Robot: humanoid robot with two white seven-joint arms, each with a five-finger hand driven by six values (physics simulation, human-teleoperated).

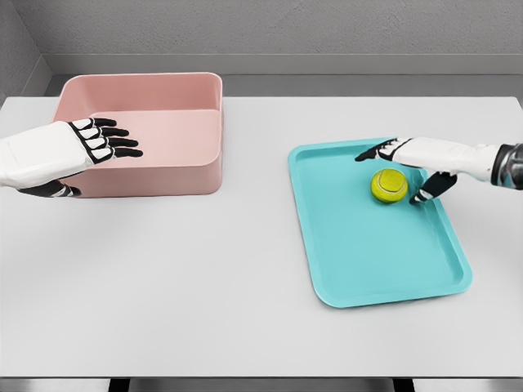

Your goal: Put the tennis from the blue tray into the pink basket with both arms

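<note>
- Right robot hand [409, 163] is over the far part of the blue tray [351, 245], fingers stretched out towards the left, thumb hanging down on the ball's right side.
- The tennis ball [389, 185] sits on the tray floor just below that hand's palm, tucked between the outstretched fingers above and the thumb beside it.
- Fingers are loose and spread, nothing gripped; whether the thumb actually touches the ball is too close to call.
- Left robot hand [96, 143] hangs at the near left corner of the pink basket [163, 114], fingers straight and pointing right across the basket's front wall.
- That hand is released too, holding nothing; its thumb shows below the palm against the basket's lower left edge.
- Whether the left palm is pressing on the basket wall or just hovering in front of it, I can't tell from this angle.
- Basket and tray stand well apart on the white surface [204, 310], basket off beside the left hand, tray under the right one.
- The tray lies slightly skewed, its near end swinging away to the right of its far end.
- The ball is the only thing in the tray.
</note>
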